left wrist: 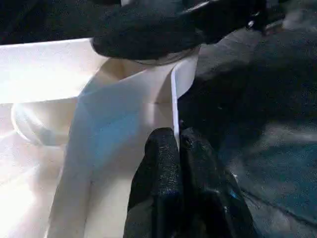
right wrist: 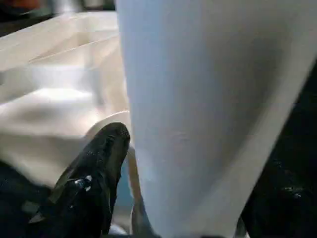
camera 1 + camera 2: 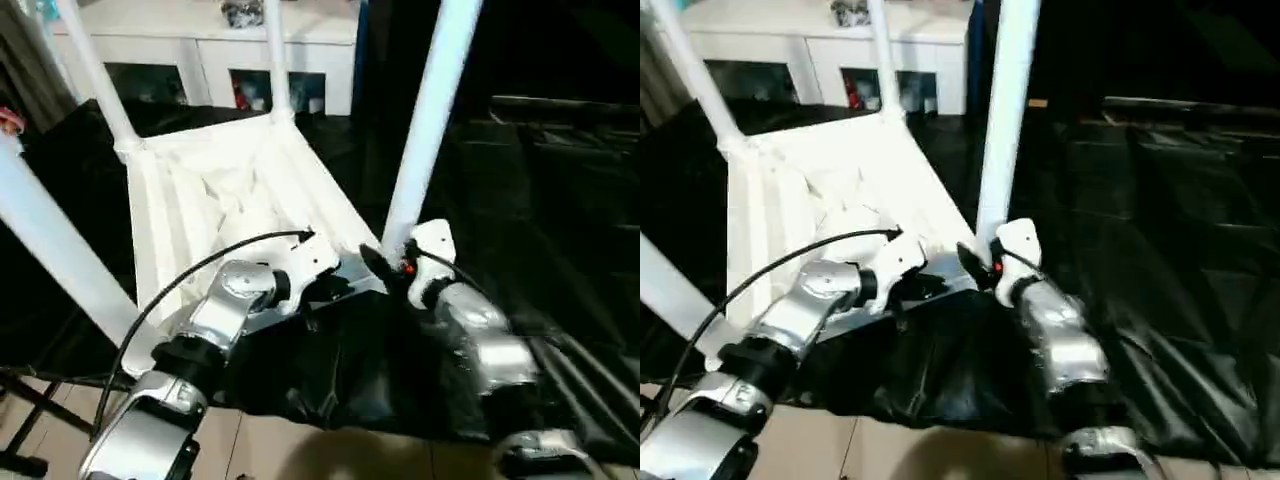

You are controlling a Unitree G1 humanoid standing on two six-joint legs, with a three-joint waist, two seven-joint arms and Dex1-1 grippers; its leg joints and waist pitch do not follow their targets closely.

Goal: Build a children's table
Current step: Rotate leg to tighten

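The children's table lies upside down on black cloth, its ribbed white underside (image 3: 190, 200) facing up. Two legs stand in the far corners, one on the left (image 3: 95, 70) and one on the right (image 3: 277, 60). A third leg (image 3: 50, 250) rises at the near left and a fourth (image 3: 430, 120) at the near right. My left gripper (image 1: 177, 146) is shut on the thin rim of the top at its near edge. My right gripper (image 3: 395, 262) stands open at the base of the near right leg, which sits between its jaws, one finger (image 2: 99, 168) close beside it.
A white cabinet (image 3: 200, 50) with glass doors stands behind the table. Black cloth (image 3: 560, 200) covers the work surface and spreads out to the right. Its front edge drops to a light floor (image 3: 260, 450). A dark stand (image 3: 30, 400) shows at the lower left.
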